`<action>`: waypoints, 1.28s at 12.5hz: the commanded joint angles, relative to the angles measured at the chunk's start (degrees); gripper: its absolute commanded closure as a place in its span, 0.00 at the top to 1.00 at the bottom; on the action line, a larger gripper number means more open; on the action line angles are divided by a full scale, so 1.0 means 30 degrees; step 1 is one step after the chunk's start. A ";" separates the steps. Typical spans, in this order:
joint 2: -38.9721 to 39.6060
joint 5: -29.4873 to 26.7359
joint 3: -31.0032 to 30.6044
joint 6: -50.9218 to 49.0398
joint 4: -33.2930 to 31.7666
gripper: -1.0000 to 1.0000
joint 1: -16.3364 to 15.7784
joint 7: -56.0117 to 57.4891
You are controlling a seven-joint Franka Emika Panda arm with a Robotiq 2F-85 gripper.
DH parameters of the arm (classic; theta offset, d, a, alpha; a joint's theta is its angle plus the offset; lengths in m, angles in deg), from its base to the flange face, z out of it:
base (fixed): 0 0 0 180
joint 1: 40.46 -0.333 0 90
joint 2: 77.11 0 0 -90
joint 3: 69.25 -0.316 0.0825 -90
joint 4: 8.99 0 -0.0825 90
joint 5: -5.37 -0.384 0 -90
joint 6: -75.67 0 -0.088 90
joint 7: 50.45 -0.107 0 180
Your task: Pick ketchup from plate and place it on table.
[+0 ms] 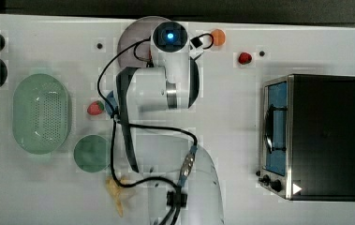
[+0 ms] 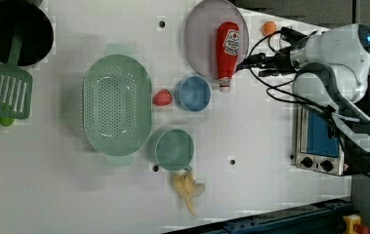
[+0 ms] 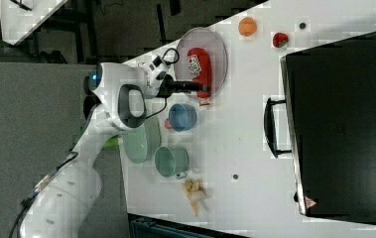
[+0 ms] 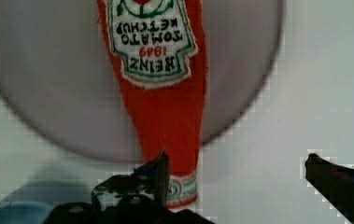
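One arm reaches across the table in the top view, its body covering most of the plate, which peeks out as a pale arc at the far edge; an orange fruit and a small red fruit lie apart from it, clear of the work. In the left view the ketchup lies flat on the plate, its pale cap hanging just past the rim toward the blue bowl, with a strawberry beside that bowl; the gripper comes in from the left view's right, level with the bottle's narrowing neck, probably because that slim part suits a grasp better than the wide labelled body. In the right view the gripper lies over the bottle on the plate, apparently not yet lifting it. In the wrist view the fingers stand wide apart and hold nothing: one fingertip sits at the neck's side, the other fingertip is well off over bare table, so the opening looks off-centre and likely needs shifting before closing. The ketchup there is soft-looking red fabric with a stitched white label reading Heinz Tomato Ketchup and a pale banded cap end.
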 commanded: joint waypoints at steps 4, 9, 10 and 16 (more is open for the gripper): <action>0.2723 0.0606 -0.0163 0.2196 0.2444 1.00 -0.0564 0.1085; 0.4200 0.1294 -0.0063 0.4280 0.2946 0.96 -0.0682 0.1082; 0.4196 0.1288 -0.0120 0.4439 0.2988 0.84 -0.0694 0.1081; 0.2990 0.1267 -0.0205 0.4451 0.3172 0.60 -0.0673 0.0689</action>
